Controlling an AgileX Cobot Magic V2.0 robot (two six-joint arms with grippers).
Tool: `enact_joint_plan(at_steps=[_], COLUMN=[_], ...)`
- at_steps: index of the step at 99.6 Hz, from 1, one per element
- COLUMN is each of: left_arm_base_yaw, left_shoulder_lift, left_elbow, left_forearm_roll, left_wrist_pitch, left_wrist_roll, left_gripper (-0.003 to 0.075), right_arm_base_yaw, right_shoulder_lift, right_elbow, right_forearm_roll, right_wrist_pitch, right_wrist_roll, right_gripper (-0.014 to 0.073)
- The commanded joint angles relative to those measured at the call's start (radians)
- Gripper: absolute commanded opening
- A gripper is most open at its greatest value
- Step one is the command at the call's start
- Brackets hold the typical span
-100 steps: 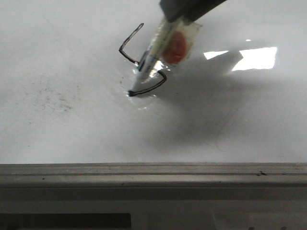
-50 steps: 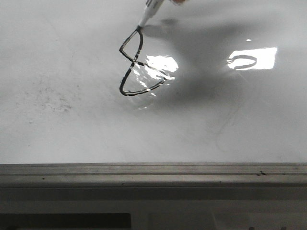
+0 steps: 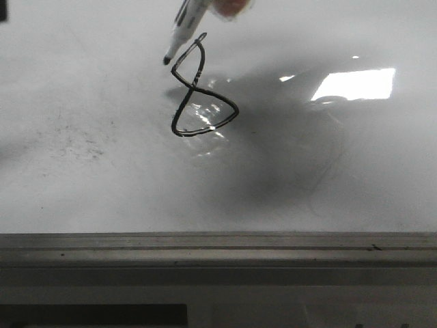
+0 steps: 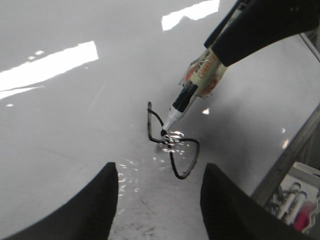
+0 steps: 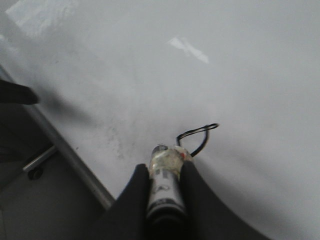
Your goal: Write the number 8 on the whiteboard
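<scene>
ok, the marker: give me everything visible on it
The marker is a slim whiteboard pen: pale printed barrel, dark collar, white nose, black tip. Clear tape and something reddish wrap its upper barrel. The right gripper is shut on it, fingers either side. It is tilted, tip down, just left of the top loop of the 8 in the front view. Whether the tip touches the whiteboard cannot be told.

A single readable figure is found: the number 8 [image 3: 198, 92], hand-drawn in thin black line on the whiteboard [image 3: 102, 171], with a narrow pointed upper loop and a wider angular lower loop. It is also seen in the left wrist view [image 4: 170, 145] and partly in the right wrist view [image 5: 197, 137]. Print is carried on the marker [image 4: 197, 82] label, possibly red lettering, but it cannot be read.
</scene>
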Motion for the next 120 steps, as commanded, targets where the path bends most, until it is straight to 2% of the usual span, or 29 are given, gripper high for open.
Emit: enact_joint_plan(at_steps=[1,27,44,51,68,76,101,108,120], left_arm_base_yaw=[-0.039,-0.066,-0.066,-0.066,-0.066,-0.066,-0.066,-0.066,-0.066], left_shoulder_lift=[0.099,0.338,0.421,0.437,0.444,0.445,0.445,0.445,0.445], left_elbow=[-0.033,-0.035,-0.035,-0.035,-0.035,-0.035,-0.035,-0.035,-0.035], left_forearm_roll=[0.039,0.035,0.033,0.033,0.039,0.041,0.064,0.064,0.062], left_wrist_pitch=[-0.16,-0.411,-0.455,-0.455,-0.455,-0.46,-0.46,-0.46,-0.449], left_wrist_roll=[-0.011,-0.011,-0.011,-0.011,-0.011,-0.011,-0.011,-0.011,-0.036], left_gripper=[0.0354,0.0353,0.0342,0.0298,0.0071,-0.0012,-0.002,-0.002,-0.002], right_arm_base_yaw=[0.032,0.066,0.066,0.066,0.066,0.066,0.066,0.064,0.065], right_shoulder_lift=[0.0,0.029,0.029,0.029,0.029,0.029,0.029,0.029,0.031], right_elbow=[-0.021,-0.021,-0.021,-0.021,-0.021,-0.021,-0.021,-0.021,-0.021], right_forearm_roll=[-0.008,0.017,0.071,0.093,0.111,0.118,0.131,0.156,0.156], right_wrist_pitch=[-0.047,0.011,0.04,0.046,0.069,0.071,0.081,0.085,0.082], right_wrist_roll=[-0.006,0.036,0.036,0.036,0.036,0.036,0.036,0.036,0.036], right_gripper=[-0.0063,-0.0063,-0.0063,-0.0063,-0.0063,-0.0063,-0.006,-0.0004,0.0255])
